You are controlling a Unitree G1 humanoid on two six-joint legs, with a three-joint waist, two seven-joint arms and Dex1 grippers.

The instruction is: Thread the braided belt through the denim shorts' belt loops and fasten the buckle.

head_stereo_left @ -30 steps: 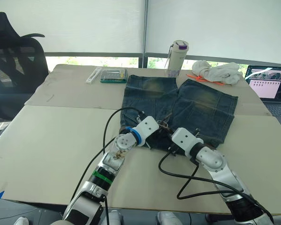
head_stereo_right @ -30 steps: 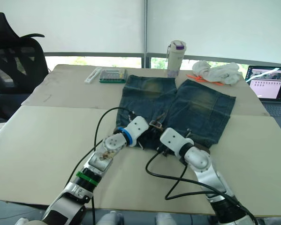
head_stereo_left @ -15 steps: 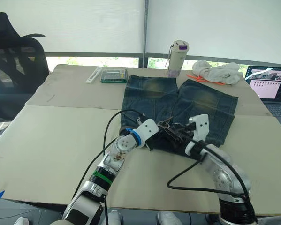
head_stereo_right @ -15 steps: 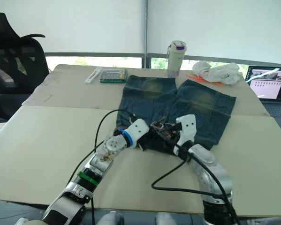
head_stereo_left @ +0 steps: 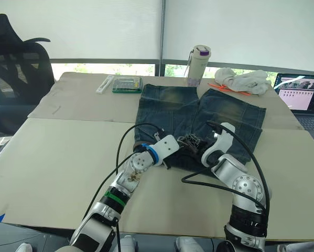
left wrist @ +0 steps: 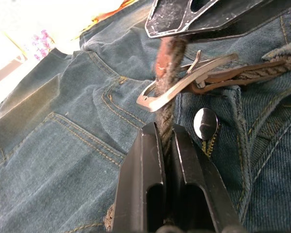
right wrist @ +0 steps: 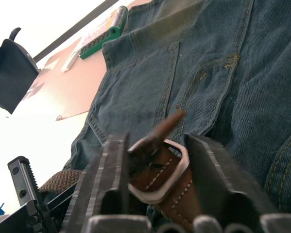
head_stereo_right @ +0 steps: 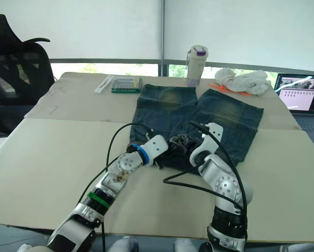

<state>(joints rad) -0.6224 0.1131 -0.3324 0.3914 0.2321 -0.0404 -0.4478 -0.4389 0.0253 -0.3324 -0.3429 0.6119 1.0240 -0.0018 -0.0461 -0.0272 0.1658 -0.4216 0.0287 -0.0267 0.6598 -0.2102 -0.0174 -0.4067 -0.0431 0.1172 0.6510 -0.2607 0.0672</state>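
Beige tabletop, two panels joined by a seam, set before windows with white blinds. Black office chair at far left. Along the far edge: a flat green case with a white strip beside it, a pale tumbler with a purple lid, a crumpled white cloth, and an open laptop at the far right.

Denim shorts lie flat at table centre, legs pointing away, waistband on the near side, faded yellowish patches on both legs. A metal waist button shows at the fly.

Both grippers meet over the middle of the waistband. Left gripper is pressed together on the braided belt, the strap standing up out of its black fingers. The strap runs through the buckle, a pale metal frame hanging tilted just above the waistband; behind the buckle the rest of the belt lies along the waistband toward the right, passing under a belt loop.

Right gripper sits just right of the left one, fingers set on either side of the buckle frame and the leather end it is sewn to. The brown belt tip pokes out past the frame. Whether those fingers actually grip the frame I cannot tell.

Black cables loop from both wrists over the near table.
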